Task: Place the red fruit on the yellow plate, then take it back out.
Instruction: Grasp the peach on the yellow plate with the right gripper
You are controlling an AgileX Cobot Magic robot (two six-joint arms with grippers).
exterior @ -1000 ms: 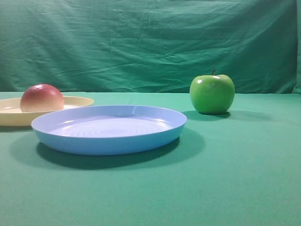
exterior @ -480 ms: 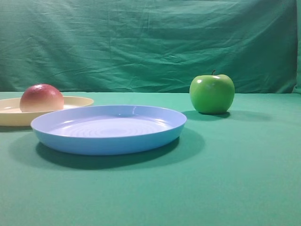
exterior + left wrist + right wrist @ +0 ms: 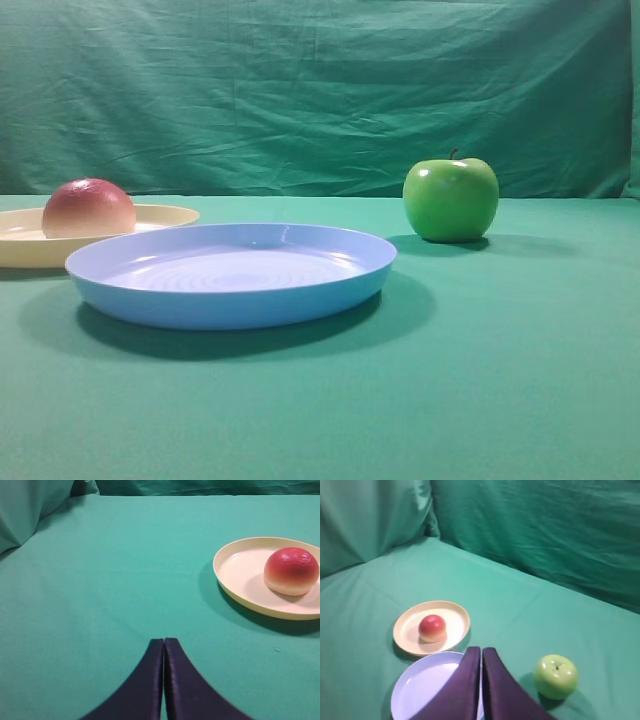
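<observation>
The red fruit (image 3: 291,571) sits on the yellow plate (image 3: 235,572), so the first half of the job looks done; lifting it out remains. The left gripper (image 3: 164,641) and right gripper (image 3: 481,650) hang clear, jaws pressed together and empty, beside a blue plate (image 3: 150,300) and green apple (image 3: 451,199).

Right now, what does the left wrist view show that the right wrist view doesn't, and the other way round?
Only the left wrist view shows the shut left gripper, above bare cloth. Only the right wrist view shows the shut right gripper, the blue plate and the green apple. Both show the red fruit sitting on the yellow plate, and the green cloth.
</observation>
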